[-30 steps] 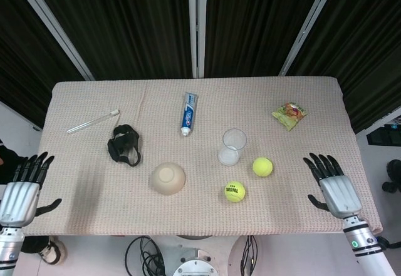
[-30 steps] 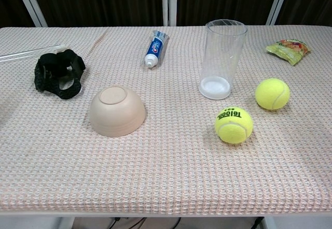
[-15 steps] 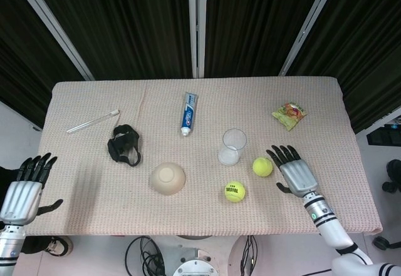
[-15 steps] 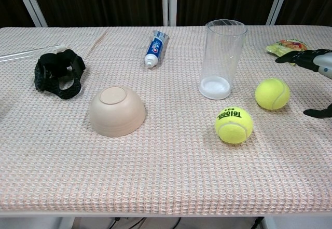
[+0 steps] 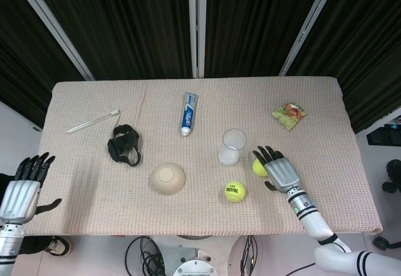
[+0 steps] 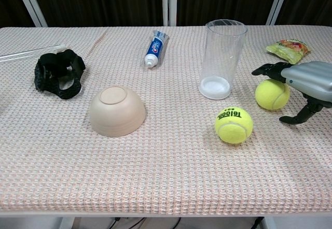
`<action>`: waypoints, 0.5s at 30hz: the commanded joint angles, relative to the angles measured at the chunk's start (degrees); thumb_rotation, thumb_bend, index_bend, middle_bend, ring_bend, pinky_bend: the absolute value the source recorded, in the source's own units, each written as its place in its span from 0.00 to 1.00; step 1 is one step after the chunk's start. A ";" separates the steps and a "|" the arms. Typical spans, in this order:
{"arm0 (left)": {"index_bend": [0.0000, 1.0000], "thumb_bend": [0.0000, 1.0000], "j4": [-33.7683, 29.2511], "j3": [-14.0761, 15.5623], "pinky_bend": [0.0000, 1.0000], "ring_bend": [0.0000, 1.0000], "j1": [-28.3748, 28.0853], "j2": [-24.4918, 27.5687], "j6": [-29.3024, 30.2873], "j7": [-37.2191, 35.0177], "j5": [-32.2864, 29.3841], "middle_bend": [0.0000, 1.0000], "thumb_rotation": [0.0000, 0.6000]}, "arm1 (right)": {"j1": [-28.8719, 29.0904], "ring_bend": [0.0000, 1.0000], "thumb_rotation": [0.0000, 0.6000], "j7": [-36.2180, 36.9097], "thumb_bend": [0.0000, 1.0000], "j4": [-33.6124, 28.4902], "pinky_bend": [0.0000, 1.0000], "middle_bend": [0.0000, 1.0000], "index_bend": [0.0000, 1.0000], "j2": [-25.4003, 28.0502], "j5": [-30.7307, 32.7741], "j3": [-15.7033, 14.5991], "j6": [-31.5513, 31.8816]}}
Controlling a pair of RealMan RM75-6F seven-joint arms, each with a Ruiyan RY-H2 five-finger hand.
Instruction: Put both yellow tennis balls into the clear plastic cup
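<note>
nearest the robot, off the front left corner of the surface (image 5: 351, 126), the left robot hand (image 5: 22, 188) hangs with fingers spread and holds nothing, apparently parked while the other arm works. next out, one tennis ball (image 6: 234, 125) with printed lettering lies free on the woven cloth, touching nothing. just beyond and to its right the right robot hand (image 5: 280, 171) hovers palm down over the second tennis ball (image 6: 272, 94), fingers spread and reaching past it, thumb held apart on the near side; from the chest view i cannot tell whether any finger touches the ball yet, and nothing is gripped. that pose looks like the set-up for a top grasp on the ball closer to the cup. the clear plastic cup (image 6: 223, 57) stands upright and empty just left of that ball, mouth up, so a drop from above should serve; being light and tall, it may tip if knocked. level with the lettered ball but well left, one upturned beige bowl (image 6: 117, 110) rests rim down. farther back lie one black strap bundle (image 6: 58, 73), one toothpaste tube (image 6: 154, 48), one snack packet (image 6: 288, 49) and one thin clear stick (image 5: 93, 121). so: two balls, both still outside the one cup.
</note>
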 commanded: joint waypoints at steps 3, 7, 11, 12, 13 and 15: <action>0.06 0.03 0.67 0.32 0.00 0.00 0.28 -0.16 0.67 -0.66 0.70 0.01 1.00 | -0.14 0.23 1.00 0.34 0.29 2.14 0.48 0.25 0.33 -1.94 -1.48 -0.68 2.60; 0.06 0.03 0.77 0.40 0.00 0.00 0.49 -0.14 1.17 -0.86 0.98 0.01 1.00 | -0.39 0.38 1.00 2.46 0.32 3.98 0.58 0.42 0.52 -2.93 -3.09 -1.04 4.25; 0.06 0.03 0.98 0.42 0.00 0.00 0.64 -0.06 1.09 -1.38 0.64 0.01 1.00 | -0.70 0.44 1.00 4.86 0.33 5.86 0.59 0.51 0.67 -3.23 -5.30 -1.36 6.30; 0.06 0.03 1.06 0.42 0.00 0.00 0.68 -0.05 1.12 -1.54 0.61 0.01 1.00 | -0.82 0.45 1.00 5.72 0.33 5.84 0.60 0.53 0.70 -2.91 -6.07 -1.29 7.18; 0.06 0.03 1.12 0.44 0.00 0.00 0.71 -0.04 1.18 -1.63 0.62 0.01 1.00 | -0.92 0.46 1.00 6.48 0.33 5.62 0.60 0.53 0.71 -2.57 -6.73 -1.09 8.09; 0.06 0.03 1.15 0.47 0.00 0.00 0.76 0.00 1.32 -1.68 0.76 0.01 1.00 | -1.14 0.46 1.00 7.76 0.33 5.10 0.60 0.55 0.74 -1.68 -8.94 -0.27 11.32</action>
